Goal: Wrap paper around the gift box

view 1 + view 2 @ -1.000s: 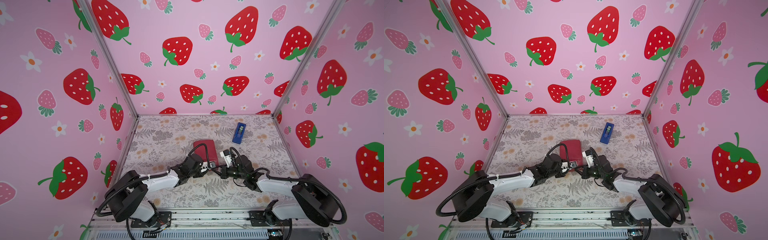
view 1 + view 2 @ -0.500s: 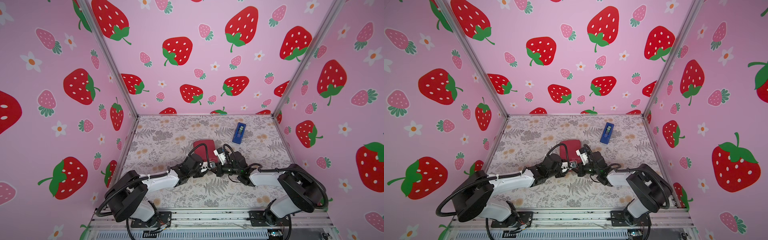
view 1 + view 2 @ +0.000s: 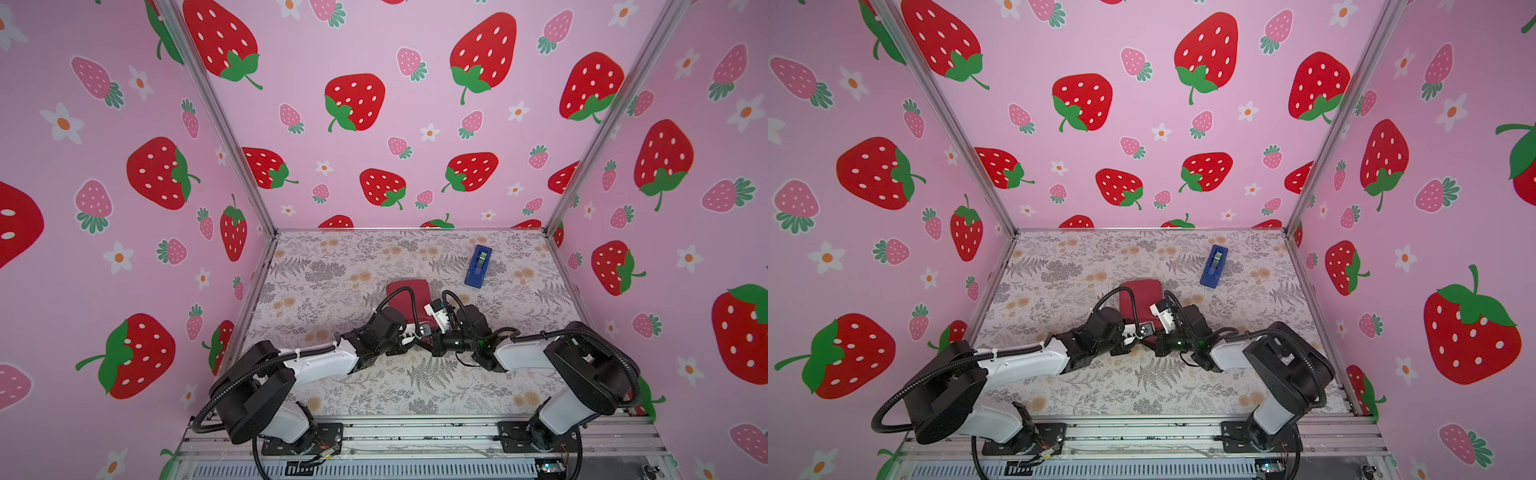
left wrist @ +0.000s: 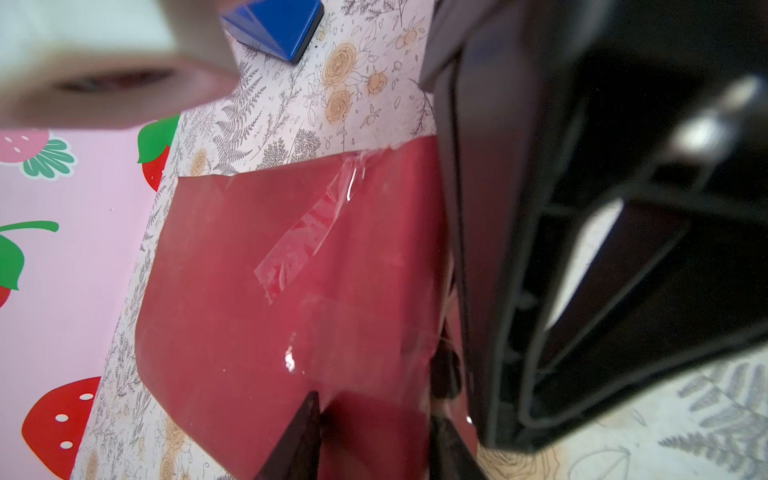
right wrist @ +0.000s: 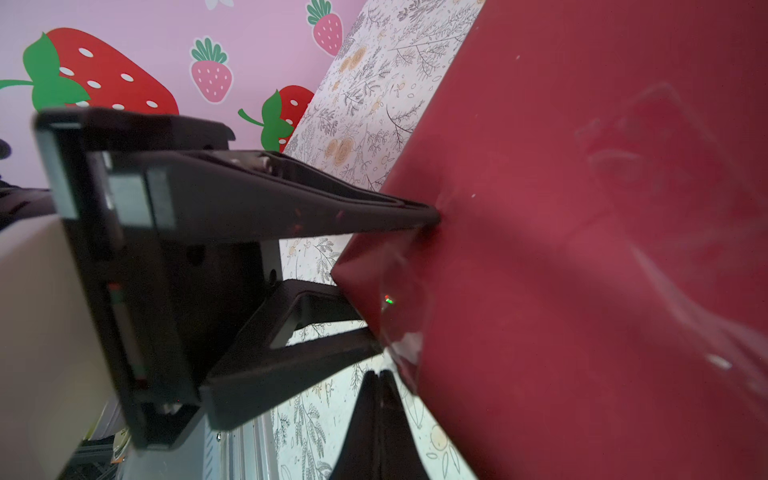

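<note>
- paper (image 3: 409, 293): taped bundle near tape dispenser (image 3: 478, 266), robot-side left of it; gift box hidden inside.
- left gripper (image 4: 376, 415): jaws part-open, clamping paper end far from tape dispenser.
- right gripper (image 5: 377, 386): fully closed, empty.

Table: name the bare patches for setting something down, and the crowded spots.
Free: the table between the left wall and the paper; the near strip between the arm bases; the patch right of the tape dispenser. Crowded: the middle, where left tool and right tool meet at the paper.
</note>
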{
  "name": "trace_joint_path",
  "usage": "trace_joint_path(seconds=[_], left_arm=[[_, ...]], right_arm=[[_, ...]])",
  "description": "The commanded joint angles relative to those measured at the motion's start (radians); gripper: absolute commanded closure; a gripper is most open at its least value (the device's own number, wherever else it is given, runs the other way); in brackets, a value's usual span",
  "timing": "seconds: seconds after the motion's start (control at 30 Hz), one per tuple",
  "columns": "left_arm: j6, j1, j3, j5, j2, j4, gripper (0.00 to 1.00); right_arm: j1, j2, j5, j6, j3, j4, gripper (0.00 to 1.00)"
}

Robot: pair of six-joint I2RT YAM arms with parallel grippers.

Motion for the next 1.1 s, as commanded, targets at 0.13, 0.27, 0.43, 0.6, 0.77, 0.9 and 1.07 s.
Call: trace_joint_path(seconds=[0.13, 0.27, 0.43, 0.6, 0.77, 0.9, 1.07], left_arm=[[-0.009, 0.011, 0.001, -0.009, 0.028, -0.129, 0.60], [-0.011, 0.011, 0.001, -0.007, 0.029, -0.130, 0.60], [-0.010, 0.013, 0.001, -0.007, 0.028, -0.129, 0.60], [-0.010, 0.012, 0.001, -0.007, 0.030, -0.129, 0.60], [-0.010, 0.011, 0.001, -0.007, 0.030, -0.129, 0.60], [-0.010, 0.011, 0.001, -0.009, 0.030, -0.130, 0.60], [-0.010, 0.011, 0.002, -0.010, 0.034, -0.131, 0.61]], right_arm=[[0.006, -0.008, 0.016, -0.015, 0.019, -0.016, 0.91], [0.006, -0.026, 0.019, -0.006, 0.020, -0.025, 0.88], [0.006, -0.033, 0.025, 0.031, 0.018, -0.031, 0.82], [0.006, -0.043, 0.034, 0.091, 0.014, -0.031, 0.74], [0.006, -0.052, 0.039, 0.136, 0.024, -0.048, 0.66], [0.006, -0.063, 0.021, 0.181, 0.026, -0.056, 0.58], [0.006, -0.097, 0.004, 0.212, 0.014, -0.065, 0.52]])
